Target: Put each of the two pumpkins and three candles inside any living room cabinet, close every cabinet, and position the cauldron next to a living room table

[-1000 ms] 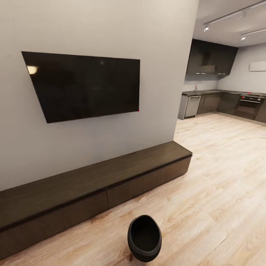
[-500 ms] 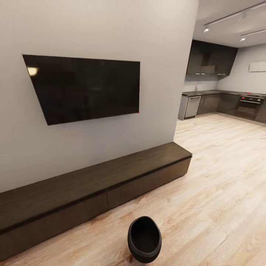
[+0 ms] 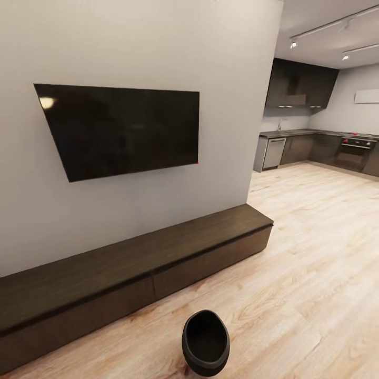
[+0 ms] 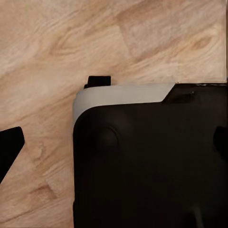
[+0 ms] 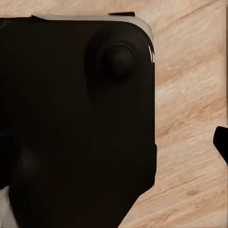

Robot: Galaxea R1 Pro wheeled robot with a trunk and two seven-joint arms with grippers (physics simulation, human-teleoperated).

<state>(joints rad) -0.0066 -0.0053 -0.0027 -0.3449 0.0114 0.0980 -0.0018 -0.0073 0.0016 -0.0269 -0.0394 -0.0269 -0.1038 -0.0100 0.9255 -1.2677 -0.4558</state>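
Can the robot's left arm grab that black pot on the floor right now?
Probably not yet. The cauldron sits on the wood floor ahead, in front of the cabinet, and the left wrist view looks down at the robot's own base, with no hand near it.

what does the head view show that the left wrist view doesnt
Head view alone: the wall-mounted TV, the long dark cabinet under it with its fronts shut, the black cauldron standing on the floor in front of it, and the kitchen further back.

Left wrist view alone: a close look down at the robot's dark base with a light-edged corner, and a dark fingertip at the frame edge.

Shared: the light wooden floor.
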